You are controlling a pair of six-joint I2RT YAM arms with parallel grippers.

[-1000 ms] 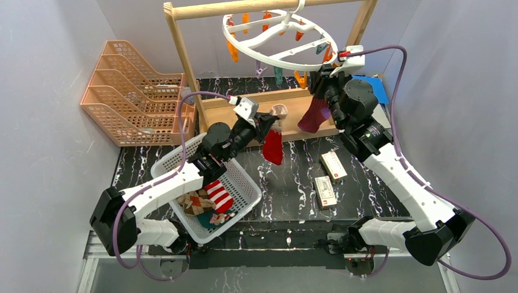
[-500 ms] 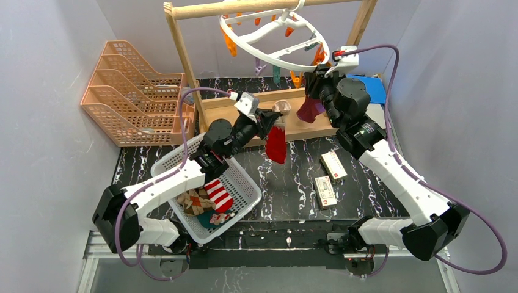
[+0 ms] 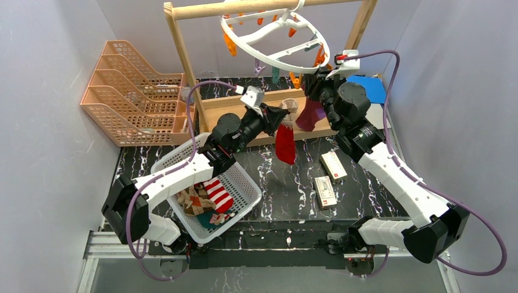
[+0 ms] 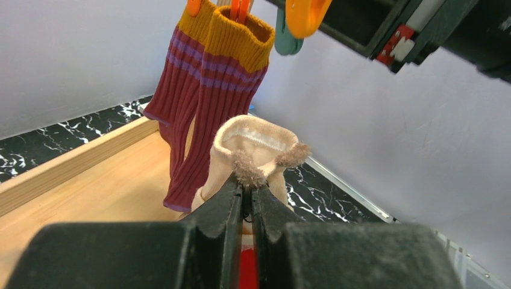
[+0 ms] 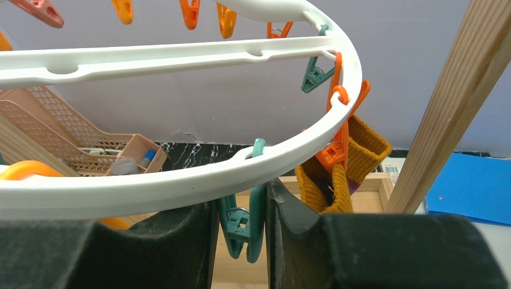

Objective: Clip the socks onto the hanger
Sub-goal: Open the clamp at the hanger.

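The white ring hanger (image 3: 303, 54) hangs tilted from the wooden rack's top bar. A pair of maroon socks (image 3: 310, 115) with orange cuffs (image 5: 355, 158) hangs from its orange clips. My right gripper (image 5: 241, 217) sits under the ring's rim (image 5: 181, 182), its jaws pressed on both sides of a dangling teal clip (image 5: 252, 223). My left gripper (image 4: 244, 195) is shut on the fluffy cream cuff (image 4: 256, 144) of a red sock (image 3: 285, 144), which hangs just left of and below the maroon socks (image 4: 208, 102). More socks, one red-and-white striped (image 3: 218, 194), lie in the white basket (image 3: 245, 178).
The wooden rack (image 3: 181, 55) stands on a wooden base tray (image 3: 217, 107) at the back. Peach stacked trays (image 3: 131, 91) fill the back left. Two small boxes (image 3: 333, 166) (image 3: 325, 191) lie on the black marble table, right of centre. A blue sheet (image 3: 374, 86) lies at the back right.
My left arm has carried the red sock rightward, toward the maroon socks. The right gripper has moved down slightly and the ring has tipped steeper.
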